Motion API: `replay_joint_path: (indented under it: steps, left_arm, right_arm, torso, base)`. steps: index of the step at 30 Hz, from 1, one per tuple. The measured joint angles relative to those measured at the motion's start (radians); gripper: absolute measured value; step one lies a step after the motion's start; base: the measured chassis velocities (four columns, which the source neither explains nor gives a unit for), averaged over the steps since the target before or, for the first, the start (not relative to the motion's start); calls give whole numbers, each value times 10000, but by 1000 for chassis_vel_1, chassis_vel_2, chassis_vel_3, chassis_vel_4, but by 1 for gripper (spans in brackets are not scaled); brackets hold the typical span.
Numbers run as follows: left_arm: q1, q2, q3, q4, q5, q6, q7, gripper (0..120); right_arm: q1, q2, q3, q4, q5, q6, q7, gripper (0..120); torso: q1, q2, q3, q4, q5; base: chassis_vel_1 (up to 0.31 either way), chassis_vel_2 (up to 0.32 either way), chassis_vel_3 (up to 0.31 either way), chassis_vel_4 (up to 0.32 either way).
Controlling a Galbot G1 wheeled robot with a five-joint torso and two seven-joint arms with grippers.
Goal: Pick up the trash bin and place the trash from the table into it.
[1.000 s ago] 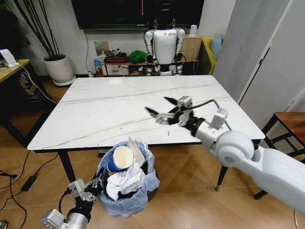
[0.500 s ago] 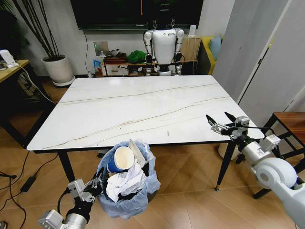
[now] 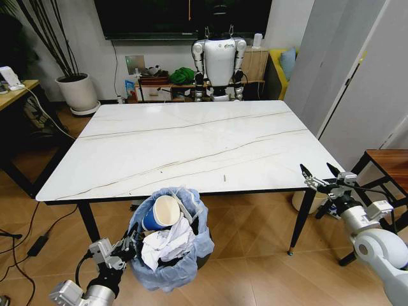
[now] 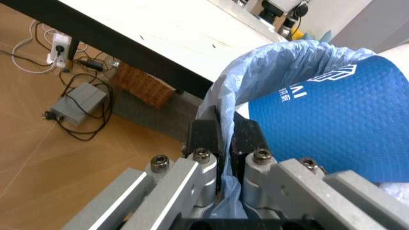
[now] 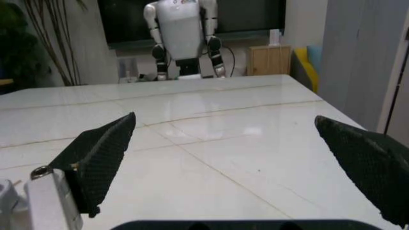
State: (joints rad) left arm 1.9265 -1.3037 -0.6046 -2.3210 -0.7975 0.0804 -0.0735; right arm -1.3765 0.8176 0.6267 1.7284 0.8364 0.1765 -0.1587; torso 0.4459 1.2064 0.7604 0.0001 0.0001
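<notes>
The trash bin, lined with a light-blue bag, hangs just in front of the table's near edge. It holds a blue-and-white paper cup and crumpled white paper. My left gripper is shut on the bin's rim; in the left wrist view its fingers pinch the bag beside the blue cup. The white marble-look table top is bare. My right gripper stands open and empty off the table's front right corner. The right wrist view shows that gripper spread wide over the table.
A white humanoid robot stands behind the table. A potted plant and a tan desk are at the left, a wooden stool at the right. Cables, a power brick and a wicker basket lie under the table.
My right arm has drawn back from over the middle of the table to beyond its front right corner, gripper still open. The left gripper and bin have stayed put.
</notes>
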Motion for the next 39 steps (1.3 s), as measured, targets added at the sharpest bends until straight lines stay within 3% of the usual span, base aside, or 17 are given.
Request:
replay_joint_path:
  steps: [22, 39]
  left_arm:
    - [-89, 149, -1, 186, 30, -23, 12, 0]
    - [157, 177, -33, 179, 294, -250, 107, 0]
  right_arm:
    - [-1754, 547, 1899, -739, -230, 708, -708, 100]
    - [-1859, 865, 1975, -928, -324, 701, -858, 100]
  torso:
    - [1, 0, 0, -1, -1]
    - [1, 0, 1, 0, -1]
  base:
    - [0, 0, 0, 0]
    - [0, 0, 0, 0]
